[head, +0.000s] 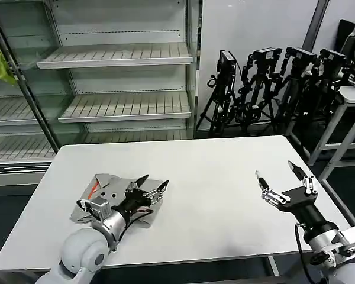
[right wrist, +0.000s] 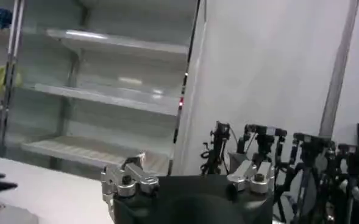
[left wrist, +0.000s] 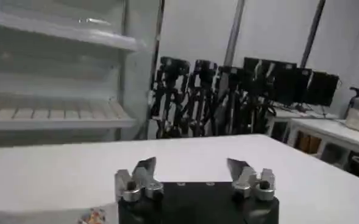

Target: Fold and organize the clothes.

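A folded light grey T-shirt with orange-red neck trim lies on the white table, at its left front part. My left gripper hovers well above the shirt's right edge, open, with nothing between its fingers. In the left wrist view the same gripper points across the bare tabletop, and a bit of the shirt's multicoloured print shows at the frame's edge. My right gripper is open over the table's right side, far from the shirt, and its fingers hold nothing.
Empty metal shelves stand behind the table, with a yellow-green rag hanging at the far left. Black tripods crowd the back right beside other white tables. Bare tabletop stretches between the two grippers.
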`<state>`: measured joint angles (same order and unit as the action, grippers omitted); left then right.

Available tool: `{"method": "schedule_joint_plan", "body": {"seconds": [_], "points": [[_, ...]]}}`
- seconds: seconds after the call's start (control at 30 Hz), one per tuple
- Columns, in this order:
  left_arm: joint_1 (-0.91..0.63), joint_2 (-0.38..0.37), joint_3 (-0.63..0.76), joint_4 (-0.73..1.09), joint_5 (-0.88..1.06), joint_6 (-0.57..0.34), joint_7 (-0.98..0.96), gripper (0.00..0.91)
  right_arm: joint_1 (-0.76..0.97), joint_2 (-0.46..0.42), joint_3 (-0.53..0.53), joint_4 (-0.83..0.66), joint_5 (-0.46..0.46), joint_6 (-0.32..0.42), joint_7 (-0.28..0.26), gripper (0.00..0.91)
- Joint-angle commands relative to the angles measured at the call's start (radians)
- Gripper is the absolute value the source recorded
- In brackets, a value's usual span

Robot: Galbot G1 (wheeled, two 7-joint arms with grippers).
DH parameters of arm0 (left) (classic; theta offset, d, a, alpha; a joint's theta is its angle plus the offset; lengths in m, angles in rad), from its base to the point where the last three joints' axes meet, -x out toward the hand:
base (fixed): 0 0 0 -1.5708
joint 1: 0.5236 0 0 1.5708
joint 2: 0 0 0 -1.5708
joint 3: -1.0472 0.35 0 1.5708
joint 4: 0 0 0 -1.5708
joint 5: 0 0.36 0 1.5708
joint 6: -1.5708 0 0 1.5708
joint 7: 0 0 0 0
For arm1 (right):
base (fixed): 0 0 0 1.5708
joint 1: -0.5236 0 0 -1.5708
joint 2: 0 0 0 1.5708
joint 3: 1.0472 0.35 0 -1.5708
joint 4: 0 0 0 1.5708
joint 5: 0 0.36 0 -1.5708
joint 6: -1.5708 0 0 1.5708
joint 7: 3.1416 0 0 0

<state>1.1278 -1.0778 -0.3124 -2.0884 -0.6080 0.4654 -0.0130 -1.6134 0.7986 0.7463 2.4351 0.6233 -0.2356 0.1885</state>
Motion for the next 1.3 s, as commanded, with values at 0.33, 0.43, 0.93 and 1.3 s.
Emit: {"method": "schedule_joint_plan", "body": {"seconds": [0.33,0.43,0.93,1.3], "points": [[0.341,0.045,-0.483,-0.156,0.256,-0.092,0.039,0.907,0.589,-0.042,-0.744,-0.265,0.421,-0.189,0.075,0.907],[0.398,0.029,-0.532,-0.184,0.265,-0.097,0.044,0.907,0.706,-0.02,-0.881,-0.3,0.441,-0.207,0.076,0.907],[0.481,-0.094,-0.598,-0.236,0.312,-0.128,0.057,0.907,0.892,0.06,-1.091,-0.357,0.599,-0.248,0.159,0.907],[0.483,-0.163,-0.583,-0.243,0.348,-0.151,0.066,0.907,0.947,0.157,-1.142,-0.478,0.635,-0.25,0.196,0.907]]}}
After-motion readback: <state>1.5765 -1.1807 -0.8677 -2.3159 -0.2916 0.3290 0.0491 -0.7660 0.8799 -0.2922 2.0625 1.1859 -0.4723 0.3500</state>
